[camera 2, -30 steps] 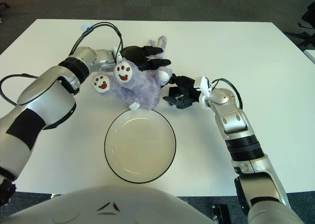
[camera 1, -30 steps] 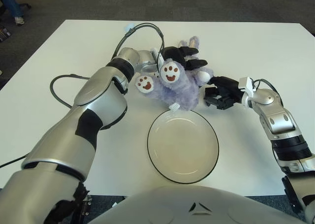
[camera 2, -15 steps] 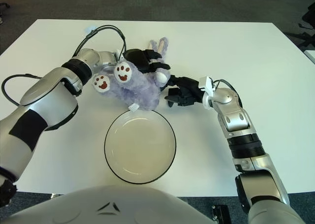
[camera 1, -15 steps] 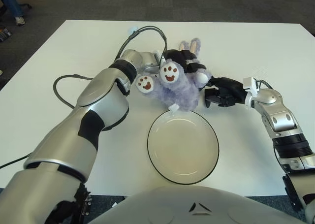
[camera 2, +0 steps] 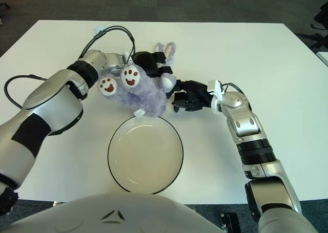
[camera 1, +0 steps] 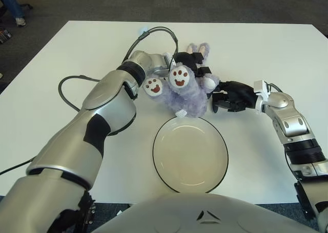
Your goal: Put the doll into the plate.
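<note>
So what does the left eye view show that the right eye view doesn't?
Only the left eye: a person's leg and shoe on the floor, far left. Only the right eye: what looks like a chair base at the right edge. Both: the doll beyond the plate, left hand gripping it, right hand beside it.

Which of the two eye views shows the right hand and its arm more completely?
The right eye view: the right hand beside the doll and more of its arm are in frame. In the left eye view the arm runs off the edge.
</note>
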Motion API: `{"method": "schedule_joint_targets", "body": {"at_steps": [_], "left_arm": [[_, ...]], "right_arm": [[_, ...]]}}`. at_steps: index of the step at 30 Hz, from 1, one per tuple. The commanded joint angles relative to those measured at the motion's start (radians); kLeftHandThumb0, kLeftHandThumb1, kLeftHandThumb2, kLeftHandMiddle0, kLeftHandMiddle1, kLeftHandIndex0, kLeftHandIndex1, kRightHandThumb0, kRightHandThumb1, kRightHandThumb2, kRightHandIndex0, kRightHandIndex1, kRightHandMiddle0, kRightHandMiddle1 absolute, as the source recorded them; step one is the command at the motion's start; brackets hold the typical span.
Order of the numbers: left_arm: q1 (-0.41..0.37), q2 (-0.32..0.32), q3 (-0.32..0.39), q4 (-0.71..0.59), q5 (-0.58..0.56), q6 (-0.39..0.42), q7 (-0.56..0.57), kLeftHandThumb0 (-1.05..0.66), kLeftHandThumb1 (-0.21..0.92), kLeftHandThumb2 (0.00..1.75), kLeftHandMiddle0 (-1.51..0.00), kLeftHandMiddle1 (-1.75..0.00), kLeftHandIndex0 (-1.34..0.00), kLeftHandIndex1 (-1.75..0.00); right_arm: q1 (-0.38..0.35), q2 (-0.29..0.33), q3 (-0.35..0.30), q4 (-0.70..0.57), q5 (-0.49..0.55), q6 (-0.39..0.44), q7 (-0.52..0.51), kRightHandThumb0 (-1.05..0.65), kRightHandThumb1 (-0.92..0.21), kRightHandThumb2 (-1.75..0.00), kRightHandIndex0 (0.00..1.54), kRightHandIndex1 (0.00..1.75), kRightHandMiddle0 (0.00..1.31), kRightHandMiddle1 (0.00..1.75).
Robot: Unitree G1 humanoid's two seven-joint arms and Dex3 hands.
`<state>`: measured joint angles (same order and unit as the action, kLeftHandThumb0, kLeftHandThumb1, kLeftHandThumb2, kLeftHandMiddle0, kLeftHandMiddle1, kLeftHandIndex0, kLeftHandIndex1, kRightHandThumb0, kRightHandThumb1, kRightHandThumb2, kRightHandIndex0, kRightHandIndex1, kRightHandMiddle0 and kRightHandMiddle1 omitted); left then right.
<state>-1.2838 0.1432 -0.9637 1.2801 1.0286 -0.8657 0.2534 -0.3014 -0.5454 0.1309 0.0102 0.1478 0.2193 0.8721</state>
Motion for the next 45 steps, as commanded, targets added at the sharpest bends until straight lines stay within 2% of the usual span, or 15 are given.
{"method": "schedule_joint_targets", "body": {"at_steps": [1, 6, 7, 9, 14, 26, 31, 33, 38, 45], "left_arm": [[0.041, 0.0, -0.036, -0.003, 0.042, -0.009, 0.01, -0.14, 0.23, 1.24, -0.05, -1.35, -0.11, -1.65], [0.043, 0.003, -0.062, -0.015, 0.067, -0.007, 0.084, -0.18, 0.25, 1.21, -0.08, -1.45, -0.15, -1.7], [0.043, 0.003, -0.067, -0.016, 0.072, -0.005, 0.097, -0.26, 0.38, 1.09, -0.08, -1.5, -0.25, -1.68], [0.042, 0.003, -0.079, -0.018, 0.085, 0.001, 0.124, -0.32, 0.5, 0.95, -0.09, -1.56, -0.36, -1.64], [0.041, 0.002, -0.097, -0.016, 0.1, 0.008, 0.159, -0.38, 0.59, 0.83, -0.1, -1.7, -0.49, -1.58], [0.041, 0.004, -0.121, -0.018, 0.124, 0.021, 0.235, -0.42, 0.5, 0.88, -0.3, -1.75, -0.64, -1.48], [0.044, 0.007, -0.115, -0.012, 0.114, 0.028, 0.248, -0.44, 0.44, 0.96, -0.36, -1.75, -0.68, -1.48], [0.048, 0.011, -0.094, -0.002, 0.091, 0.032, 0.233, -0.45, 0.42, 1.0, -0.39, -1.75, -0.68, -1.5], [0.051, 0.021, -0.046, 0.017, 0.041, 0.053, 0.185, -0.45, 0.4, 1.05, -0.41, -1.75, -0.66, -1.54], [0.046, 0.046, 0.0, 0.017, 0.003, 0.054, 0.175, -0.45, 0.4, 1.08, -0.38, -1.75, -0.64, -1.57]], "right_arm": [[0.017, -0.001, 0.006, -0.011, 0.003, 0.009, 0.003, -0.01, -0.65, -0.76, 0.49, 1.64, 0.41, 1.4], [0.018, -0.003, 0.007, -0.017, -0.003, 0.016, -0.004, -0.01, -0.64, -0.78, 0.49, 1.64, 0.39, 1.41], [0.018, -0.004, 0.007, -0.017, -0.003, 0.015, -0.004, -0.01, -0.64, -0.78, 0.5, 1.63, 0.38, 1.42], [0.018, -0.004, 0.007, -0.017, -0.001, 0.011, 0.0, -0.01, -0.65, -0.77, 0.5, 1.62, 0.37, 1.43], [0.02, -0.005, 0.006, -0.024, 0.0, 0.013, 0.0, -0.01, -0.69, -0.72, 0.5, 1.6, 0.35, 1.44], [0.027, -0.013, 0.008, -0.04, -0.015, -0.004, -0.004, -0.01, -0.73, -0.64, 0.49, 1.56, 0.33, 1.44], [0.034, -0.011, 0.006, -0.039, -0.013, -0.02, -0.001, -0.01, -0.58, -0.96, 0.39, 1.69, 0.36, 1.65], [0.042, -0.011, 0.005, -0.035, -0.013, -0.029, 0.001, -0.01, -0.56, -1.01, 0.37, 1.71, 0.35, 1.68], [0.049, -0.013, 0.007, -0.009, -0.014, -0.055, 0.01, -0.01, -0.57, -1.01, 0.33, 1.74, 0.32, 1.71], [0.061, -0.016, 0.007, 0.044, -0.025, -0.094, 0.011, -0.01, -0.59, -0.99, 0.32, 1.75, 0.31, 1.72]]}}
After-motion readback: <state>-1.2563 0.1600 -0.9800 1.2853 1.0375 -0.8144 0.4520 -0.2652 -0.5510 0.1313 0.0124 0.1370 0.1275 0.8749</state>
